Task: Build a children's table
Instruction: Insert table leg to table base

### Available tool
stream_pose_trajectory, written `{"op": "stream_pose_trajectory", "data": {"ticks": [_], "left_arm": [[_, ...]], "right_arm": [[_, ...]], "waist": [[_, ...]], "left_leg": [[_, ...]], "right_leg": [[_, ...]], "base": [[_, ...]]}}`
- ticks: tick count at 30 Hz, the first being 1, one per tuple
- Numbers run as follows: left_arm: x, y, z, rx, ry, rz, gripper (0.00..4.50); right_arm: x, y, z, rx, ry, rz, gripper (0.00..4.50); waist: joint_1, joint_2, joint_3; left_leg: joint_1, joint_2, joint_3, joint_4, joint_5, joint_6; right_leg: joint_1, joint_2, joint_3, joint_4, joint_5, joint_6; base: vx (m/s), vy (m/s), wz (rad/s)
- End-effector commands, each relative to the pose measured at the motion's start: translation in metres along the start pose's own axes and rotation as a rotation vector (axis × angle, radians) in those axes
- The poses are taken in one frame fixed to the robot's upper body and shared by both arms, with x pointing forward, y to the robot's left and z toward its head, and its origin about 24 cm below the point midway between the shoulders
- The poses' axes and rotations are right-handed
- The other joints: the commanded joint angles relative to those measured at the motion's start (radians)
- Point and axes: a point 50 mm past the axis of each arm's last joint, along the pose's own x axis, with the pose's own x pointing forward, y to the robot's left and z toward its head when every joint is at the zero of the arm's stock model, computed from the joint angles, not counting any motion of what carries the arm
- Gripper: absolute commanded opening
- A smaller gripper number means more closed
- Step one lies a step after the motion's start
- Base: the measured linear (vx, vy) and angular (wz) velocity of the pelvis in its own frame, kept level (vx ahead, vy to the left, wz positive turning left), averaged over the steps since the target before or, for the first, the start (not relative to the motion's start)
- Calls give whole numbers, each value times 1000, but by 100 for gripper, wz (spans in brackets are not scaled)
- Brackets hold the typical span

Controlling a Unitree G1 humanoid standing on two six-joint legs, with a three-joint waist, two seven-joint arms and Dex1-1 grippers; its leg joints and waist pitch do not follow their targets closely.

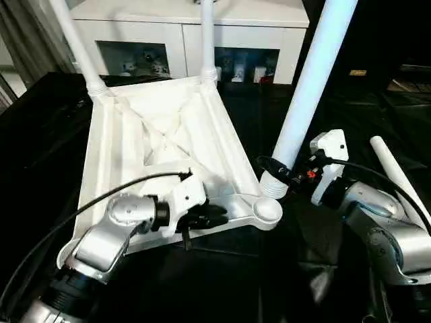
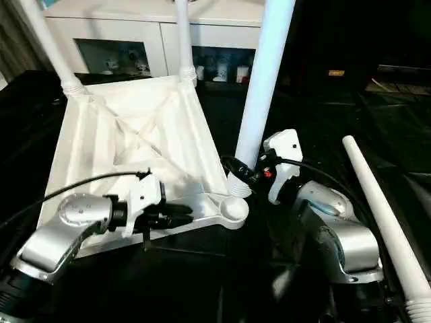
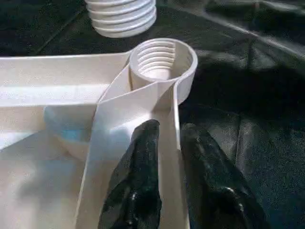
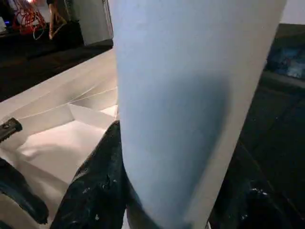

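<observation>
Right gripper (image 1: 288, 176), centre-right, clamps third leg (image 1: 311, 84) beside empty corner socket (image 1: 267, 209); left gripper (image 3: 164, 136) straddles table top (image 1: 161, 128) rim, steadying it

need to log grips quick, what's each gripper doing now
left gripper: fingers astride the table top rim wall.
right gripper: closed on a table leg.

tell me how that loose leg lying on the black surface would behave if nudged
The loose leg is a smooth round tube lying flat, so it would probably roll, curving since it tapers. It looks like hollow plastic, likely light and stiff. Its glossy surface may slip in the fingers.
</observation>
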Motion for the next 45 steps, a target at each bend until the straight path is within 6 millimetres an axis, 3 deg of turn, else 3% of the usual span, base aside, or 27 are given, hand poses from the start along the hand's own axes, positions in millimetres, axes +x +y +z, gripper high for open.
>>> {"op": "stream_pose_trajectory", "data": {"ticks": [1, 4, 6, 11, 15, 32, 45], "left_arm": [[4, 1, 0, 21, 35, -4, 92], [6, 1, -4, 17, 60, -13, 92], [6, 1, -4, -21, 56, -17, 127], [7, 0, -5, -4, 87, -4, 161], [9, 0, -11, -11, 121, 11, 161], [8, -1, -20, -67, 176, -2, 37], [7, -1, -22, -69, 187, -2, 14]], "right_arm": [[-2, 3, 3, -6, -13, 1, 186], [-3, 3, 2, -7, -12, -1, 186], [-3, 3, 2, -7, -12, -3, 186], [-3, 3, 2, -8, -11, -7, 186], [-3, 4, 2, -13, -7, -8, 186], [-1, 6, 2, -7, -9, 9, 186], [2, 6, 2, -9, -10, 13, 186]], "waist": [[3, -7, -67], [2, -5, -66], [2, -5, -67], [2, -3, -65], [2, -3, -65], [-1, -3, -59], [-2, -2, -58]], "left_leg": [[8, 80, -41, -70, -63, 87], [10, 81, -42, -72, -90, 73], [11, 82, -42, -73, -93, 65], [10, 82, -43, -73, -95, 66], [10, 81, -43, -73, -95, 67], [11, 83, -44, -78, -125, 54], [11, 84, -44, -81, -139, 44]], "right_leg": [[52, -86, 44, -67, -2, -263], [52, -87, 45, -71, -27, -263], [52, -87, 45, -69, -24, -268], [52, -87, 46, -71, -22, -269], [53, -87, 46, -70, -11, -270], [49, -88, 47, -78, -76, -260], [48, -90, 49, -81, -99, -255]], "base": [[0, 0, 0], [0, 0, 0], [0, 0, 0], [0, 0, 0], [0, 0, 0], [0, 0, 0], [0, 0, 0]]}}
